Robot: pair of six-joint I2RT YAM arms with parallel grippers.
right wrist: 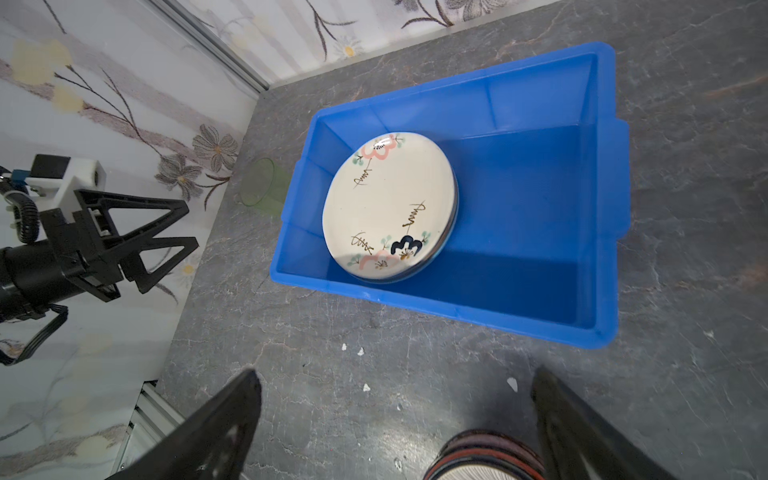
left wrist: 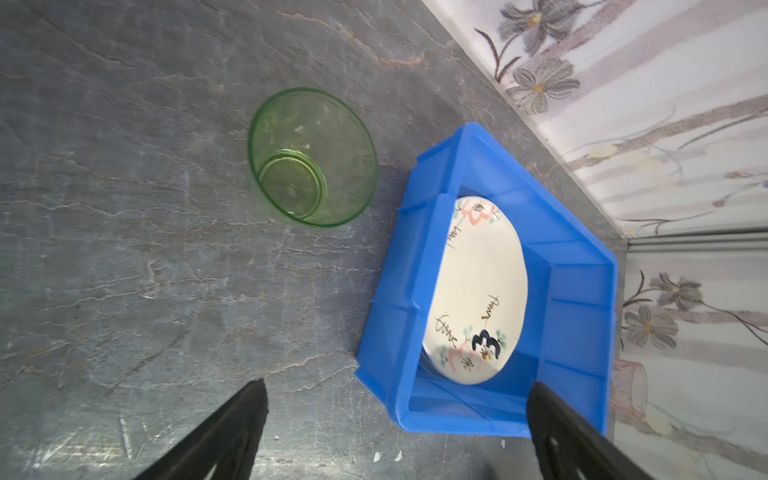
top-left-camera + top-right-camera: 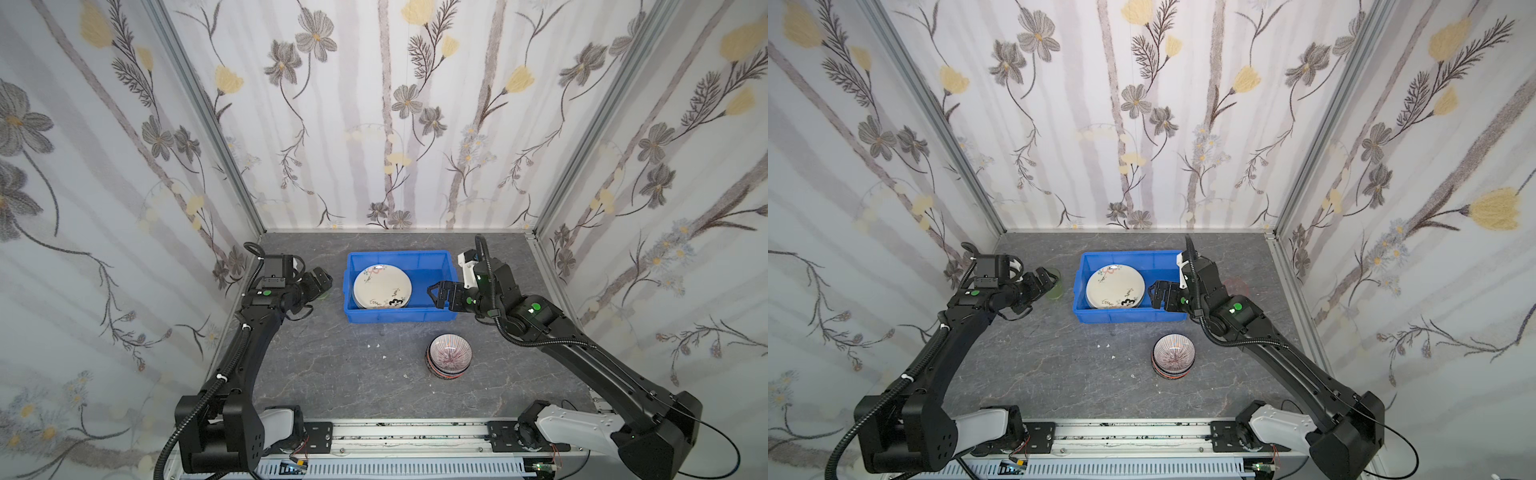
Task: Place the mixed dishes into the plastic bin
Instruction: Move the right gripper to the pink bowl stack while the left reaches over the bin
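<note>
The blue plastic bin stands at the back middle of the table. A stack of plates, cream flowered one on top, lies in its left half. Stacked bowls with a radial-striped one on top sit on the table in front of the bin. A green tumbler stands left of the bin, with my left gripper open and empty beside it. My right gripper hangs open and empty over the bin's right end.
A pink tumbler shows faintly right of the bin, partly behind my right arm. Small white crumbs lie on the grey stone-look tabletop. Floral walls close in the back and both sides.
</note>
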